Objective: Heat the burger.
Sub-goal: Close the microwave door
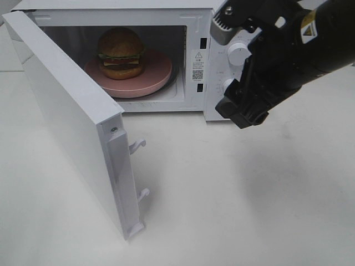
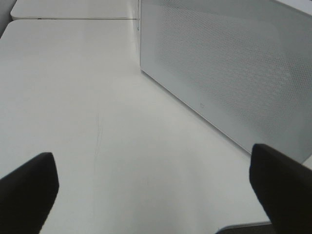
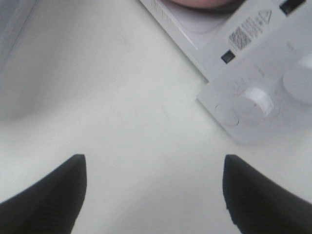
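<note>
The burger [image 1: 121, 52], with a golden-brown bun, lettuce and dark filling, sits on a pink plate [image 1: 158, 75] inside the white microwave [image 1: 194, 16]. The microwave door [image 1: 72, 122] stands wide open, swung out to the left. My right gripper [image 1: 248, 117] hangs in front of the control panel, right of the cavity, open and empty; its fingers [image 3: 44, 195] are spread wide above the table. My left gripper [image 2: 156, 195] is open and empty, low over the table, facing the door's outer perforated face [image 2: 234, 73]. It is out of the exterior high view.
Two white knobs [image 1: 238, 54] [image 1: 227, 84] sit on the control panel, partly behind the right arm; the lower knob also shows in the right wrist view [image 3: 256, 100]. Door latch hooks [image 1: 137, 145] stick out from the door's free edge. The white table [image 1: 233, 210] spreads in front.
</note>
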Controlling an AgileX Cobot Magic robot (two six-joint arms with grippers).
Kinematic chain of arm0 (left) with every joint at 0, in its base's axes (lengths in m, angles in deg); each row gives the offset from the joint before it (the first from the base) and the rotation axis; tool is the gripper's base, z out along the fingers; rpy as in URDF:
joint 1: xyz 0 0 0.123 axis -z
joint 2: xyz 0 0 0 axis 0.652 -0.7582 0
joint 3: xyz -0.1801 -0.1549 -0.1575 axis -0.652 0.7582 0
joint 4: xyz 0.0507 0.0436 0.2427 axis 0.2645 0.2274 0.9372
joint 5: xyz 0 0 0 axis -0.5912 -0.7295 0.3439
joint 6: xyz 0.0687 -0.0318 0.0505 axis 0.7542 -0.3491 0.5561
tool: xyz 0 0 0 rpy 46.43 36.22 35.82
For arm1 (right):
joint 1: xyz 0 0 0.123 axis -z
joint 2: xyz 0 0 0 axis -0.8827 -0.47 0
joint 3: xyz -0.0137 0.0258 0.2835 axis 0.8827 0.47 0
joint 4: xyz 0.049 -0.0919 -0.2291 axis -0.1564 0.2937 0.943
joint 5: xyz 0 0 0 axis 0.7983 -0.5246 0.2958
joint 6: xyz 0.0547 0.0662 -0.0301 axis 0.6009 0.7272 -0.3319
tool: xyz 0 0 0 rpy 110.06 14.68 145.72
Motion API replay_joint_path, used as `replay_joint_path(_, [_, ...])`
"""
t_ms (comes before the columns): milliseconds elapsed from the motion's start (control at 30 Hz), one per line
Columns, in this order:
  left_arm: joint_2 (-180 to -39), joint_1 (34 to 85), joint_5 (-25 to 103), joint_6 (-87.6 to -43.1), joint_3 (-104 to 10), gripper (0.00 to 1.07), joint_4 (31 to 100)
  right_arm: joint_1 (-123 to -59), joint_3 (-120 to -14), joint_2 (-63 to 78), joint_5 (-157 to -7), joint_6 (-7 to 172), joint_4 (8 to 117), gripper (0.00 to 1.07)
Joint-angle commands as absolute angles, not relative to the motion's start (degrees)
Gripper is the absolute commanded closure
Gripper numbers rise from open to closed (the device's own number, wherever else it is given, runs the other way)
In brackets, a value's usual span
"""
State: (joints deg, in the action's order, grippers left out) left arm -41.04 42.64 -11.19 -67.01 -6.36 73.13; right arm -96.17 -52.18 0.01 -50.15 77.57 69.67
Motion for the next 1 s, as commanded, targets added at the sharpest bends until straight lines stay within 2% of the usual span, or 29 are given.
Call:
replay_joint_path(33, [-40.92, 42.81, -11.25, -66.95, -6.3, 0.07, 72.9, -95.94, -51.55, 3.22, -43.38, 86.68, 69.67, 0.32])
replay_joint_path(167, [-40.92, 42.81, -11.25, -66.95, -6.3, 0.07, 72.9, -95.94, -51.55, 5.97, -33.19, 93.33, 69.73, 0.32])
replay_joint_path(433, [-40.92, 42.81, -11.25, -66.95, -6.3, 0.07, 72.9, -95.94, -51.43, 10.03, -19.89, 95.39, 69.56, 0.32])
replay_joint_path(867, [-40.92, 42.81, -11.25, -66.95, -6.3, 0.07, 72.9, -95.71, -50.34, 23.33, -15.2, 95.33, 69.73, 0.32])
replay_joint_path(933, [-40.92, 42.81, -11.25, -66.95, -6.3, 0.07, 72.9, -93.71, -49.03, 25.45, -15.25, 95.33, 68.7, 0.32])
replay_joint_path(1000, [-40.92, 42.81, -11.25, -66.95, -6.3, 0.07, 72.9, -87.06, -44.9, 30.03, -15.54, 93.44, 66.81, 0.32])
